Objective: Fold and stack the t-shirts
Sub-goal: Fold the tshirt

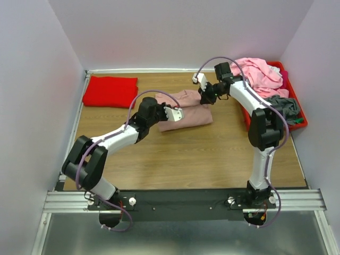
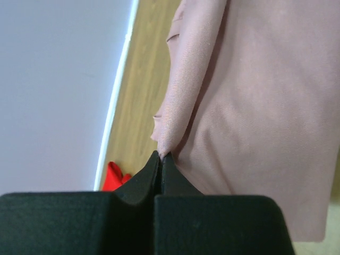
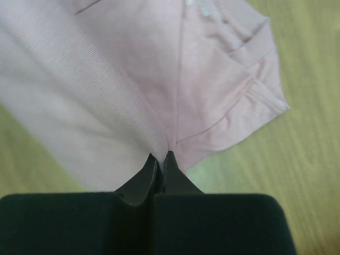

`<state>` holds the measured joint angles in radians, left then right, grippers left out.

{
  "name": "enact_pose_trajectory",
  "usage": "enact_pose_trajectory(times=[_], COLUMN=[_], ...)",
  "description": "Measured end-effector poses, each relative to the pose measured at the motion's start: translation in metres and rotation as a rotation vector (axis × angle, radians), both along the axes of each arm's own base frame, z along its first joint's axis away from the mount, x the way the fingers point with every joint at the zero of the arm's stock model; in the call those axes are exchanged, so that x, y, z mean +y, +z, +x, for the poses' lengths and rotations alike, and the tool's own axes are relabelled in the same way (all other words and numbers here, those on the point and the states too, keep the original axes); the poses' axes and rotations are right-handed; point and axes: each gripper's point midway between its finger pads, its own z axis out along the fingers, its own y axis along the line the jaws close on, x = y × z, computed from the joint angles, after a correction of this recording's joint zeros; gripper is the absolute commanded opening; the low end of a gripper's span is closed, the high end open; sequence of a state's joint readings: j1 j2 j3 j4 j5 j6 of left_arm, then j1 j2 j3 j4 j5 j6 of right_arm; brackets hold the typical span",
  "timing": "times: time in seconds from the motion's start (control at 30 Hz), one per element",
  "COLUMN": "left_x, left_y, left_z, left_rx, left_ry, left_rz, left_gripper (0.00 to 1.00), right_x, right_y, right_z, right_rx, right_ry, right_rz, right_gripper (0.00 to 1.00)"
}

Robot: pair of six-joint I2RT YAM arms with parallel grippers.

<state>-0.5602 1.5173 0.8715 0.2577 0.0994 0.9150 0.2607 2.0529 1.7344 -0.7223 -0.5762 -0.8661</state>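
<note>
Pink cloth sits towards the far middle of the wood-grain desk (image 1: 186, 154): a dusty-pink t-shirt (image 1: 187, 117) of soft fabric, partly folded. The left tool (image 2: 161, 155) is clenched on a pinch of this shirt at its left side, black fingers pressed together with the cloth caught at their tips. The right tool (image 3: 160, 155) grips the same shirt at its far right side, closed tight on a fold close to a stitched sleeve hem. A bright red t-shirt (image 1: 110, 91), folded into a flat rectangle, lies in the far left corner, well apart from the pink one. At the far right stands a rigid red plastic bin (image 1: 298, 124), heaped with a light pink shirt (image 1: 260, 74), a grey shirt (image 1: 284, 106) and a sliver of magenta cloth (image 1: 285, 79).
</note>
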Motion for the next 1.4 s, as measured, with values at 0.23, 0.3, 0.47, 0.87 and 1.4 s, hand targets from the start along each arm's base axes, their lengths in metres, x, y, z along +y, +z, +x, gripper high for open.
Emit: enact_pose_trajectory(times=[0.23,0.3,0.47,0.87,1.4], left_x=[0.002,0.001,0.001,0.029,0.058], left_y=[-0.011,-0.013,-0.018,-0.039,-0.049], left_z=[0.063,0.082,0.116,0.140,0.162], left_rx=[-0.080,-0.103,-0.151,-0.162,-0.188], left_ry=[0.064,0.087,0.161,0.306,0.490], left_rz=[-0.018,-0.026,-0.030,-0.002,0.001], left_gripper=[0.00,0.00,0.00,0.00,0.00], right_x=[0.005,0.003,-0.001,0.026,0.056], right_y=[-0.010,-0.019,-0.033,-0.035,-0.031], right_z=[0.074,0.087,0.104,0.152,0.186], right_rx=[-0.074,-0.079,-0.084,-0.145,-0.176], right_ry=[-0.180,-0.227,-0.320,-0.394,-0.598], right_rz=[0.006,-0.002,-0.003,0.088,0.219], right_gripper=[0.00,0.00,0.00,0.00,0.01])
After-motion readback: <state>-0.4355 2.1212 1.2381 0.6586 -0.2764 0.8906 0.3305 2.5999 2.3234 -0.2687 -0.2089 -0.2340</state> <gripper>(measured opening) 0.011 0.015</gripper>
